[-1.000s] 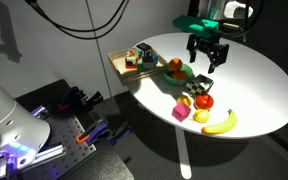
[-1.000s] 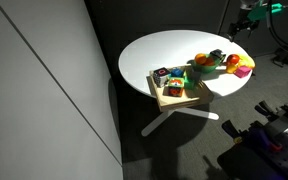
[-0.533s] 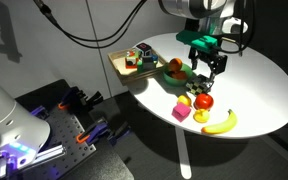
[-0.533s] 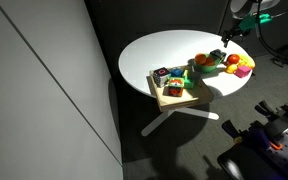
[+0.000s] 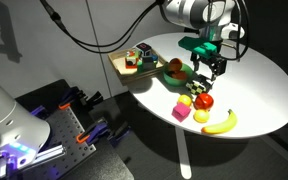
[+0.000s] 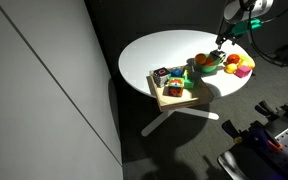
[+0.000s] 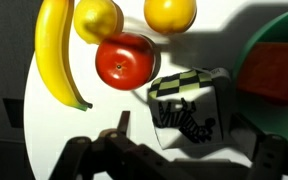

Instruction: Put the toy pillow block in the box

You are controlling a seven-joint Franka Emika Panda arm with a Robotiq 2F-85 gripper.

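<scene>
The toy pillow block (image 7: 189, 108) is white with a black zebra drawing and a checkered side. It stands on the table between the red round fruit (image 7: 124, 60) and the green bowl (image 7: 284, 30). My gripper (image 7: 189, 148) is open, and its two fingers hang above the block without closing on it. In an exterior view the gripper (image 5: 209, 68) hangs just above the block (image 5: 201, 84). The tan wooden box (image 5: 121, 66) sits at the table's edge and holds several toys; it also shows in an exterior view (image 6: 176, 100).
A banana (image 7: 56, 50), a lemon (image 7: 97, 18) and an orange (image 7: 170, 12) lie near the red fruit. A pink cube (image 5: 181, 113) sits by the table's front edge. The green bowl holds a red-orange item (image 7: 276, 72). The white table (image 5: 254, 80) stretches beyond.
The arm has come down and moved from above the table's far side to just over the block beside the green bowl. Nothing on the table has moved.
</scene>
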